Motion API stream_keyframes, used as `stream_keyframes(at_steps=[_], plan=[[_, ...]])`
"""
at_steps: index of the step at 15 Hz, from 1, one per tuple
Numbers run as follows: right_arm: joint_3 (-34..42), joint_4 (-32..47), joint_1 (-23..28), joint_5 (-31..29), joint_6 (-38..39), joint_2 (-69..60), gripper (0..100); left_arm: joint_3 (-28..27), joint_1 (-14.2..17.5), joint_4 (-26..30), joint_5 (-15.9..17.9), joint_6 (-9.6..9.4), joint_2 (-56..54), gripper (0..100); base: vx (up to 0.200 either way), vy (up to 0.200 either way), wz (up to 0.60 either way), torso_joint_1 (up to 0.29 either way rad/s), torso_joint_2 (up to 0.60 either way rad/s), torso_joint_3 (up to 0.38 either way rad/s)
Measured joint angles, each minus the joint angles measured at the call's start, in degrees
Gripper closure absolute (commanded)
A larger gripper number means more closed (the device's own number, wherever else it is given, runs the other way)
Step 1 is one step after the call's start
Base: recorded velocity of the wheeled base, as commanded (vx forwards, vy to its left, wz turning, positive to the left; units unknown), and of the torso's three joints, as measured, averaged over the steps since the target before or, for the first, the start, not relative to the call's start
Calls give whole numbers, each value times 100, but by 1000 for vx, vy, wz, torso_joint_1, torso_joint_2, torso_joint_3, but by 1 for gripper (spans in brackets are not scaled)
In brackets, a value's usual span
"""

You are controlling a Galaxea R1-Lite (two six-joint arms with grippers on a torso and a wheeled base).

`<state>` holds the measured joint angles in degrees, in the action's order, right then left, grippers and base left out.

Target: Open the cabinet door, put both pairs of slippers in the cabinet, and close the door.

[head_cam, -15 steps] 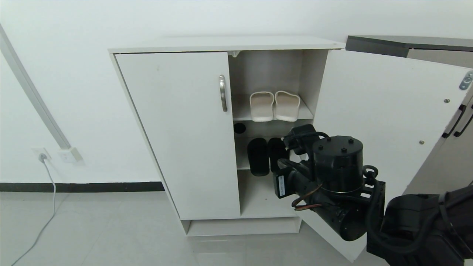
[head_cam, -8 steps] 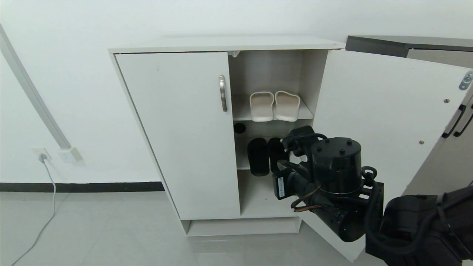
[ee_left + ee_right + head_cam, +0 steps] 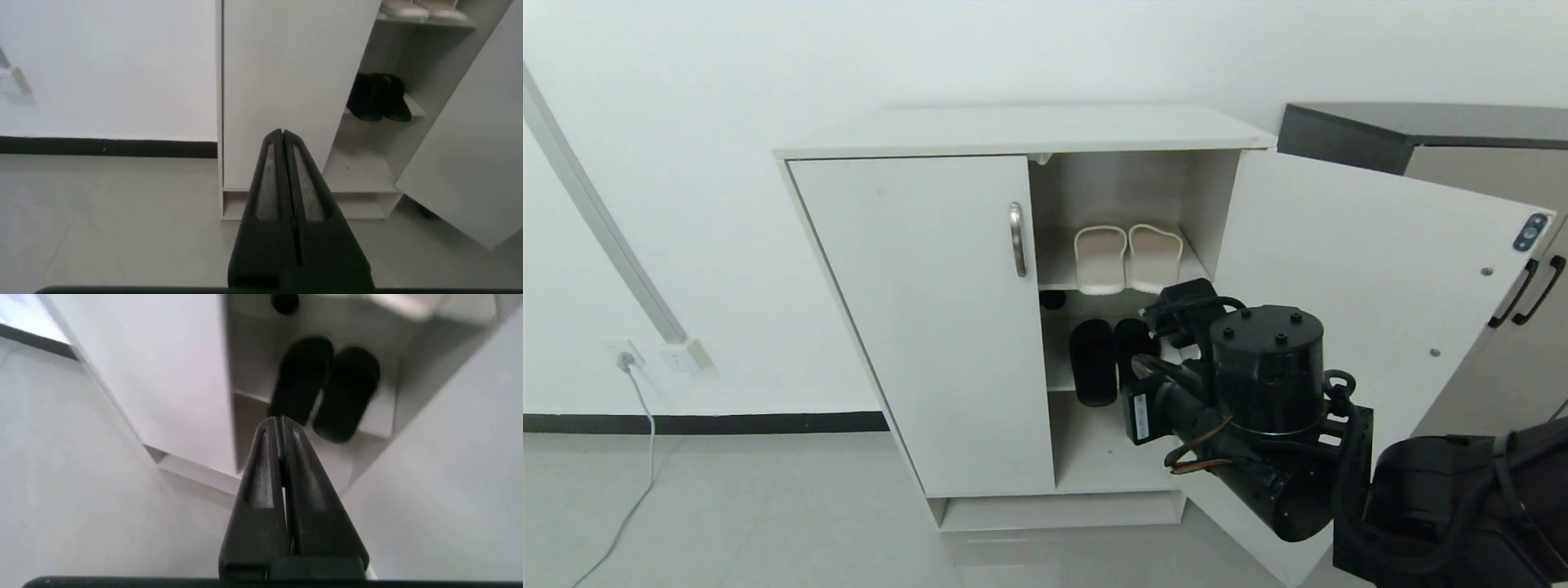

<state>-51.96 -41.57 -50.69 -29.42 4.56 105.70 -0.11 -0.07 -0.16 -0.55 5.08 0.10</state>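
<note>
Smooth, matt white laminate board on the cabinet (image 3: 1029,126), on its closed door (image 3: 915,327) and its open door (image 3: 1347,286) alike. Brushed, silvery metal for the curved handle (image 3: 1015,238), with a soft sheen. Cream slippers (image 3: 1100,260) in smooth, matt moulded foam or rubbery plastic; black slippers (image 3: 1093,359) in the same dull finish. Glossy pale grey floor tiles (image 3: 727,506), faintly mirroring the cabinet base. Flat, matt painted wall (image 3: 686,163). Matt black plastic on the left gripper (image 3: 282,135) and right gripper (image 3: 280,423).
</note>
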Motion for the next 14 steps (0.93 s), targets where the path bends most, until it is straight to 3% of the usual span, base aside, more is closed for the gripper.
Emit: stream_keyframes(at_steps=[14], plan=[[-9,20,30,5,0,72,100,0,-4,5,6,0,0,100,0,0,0,151,-477,-326]])
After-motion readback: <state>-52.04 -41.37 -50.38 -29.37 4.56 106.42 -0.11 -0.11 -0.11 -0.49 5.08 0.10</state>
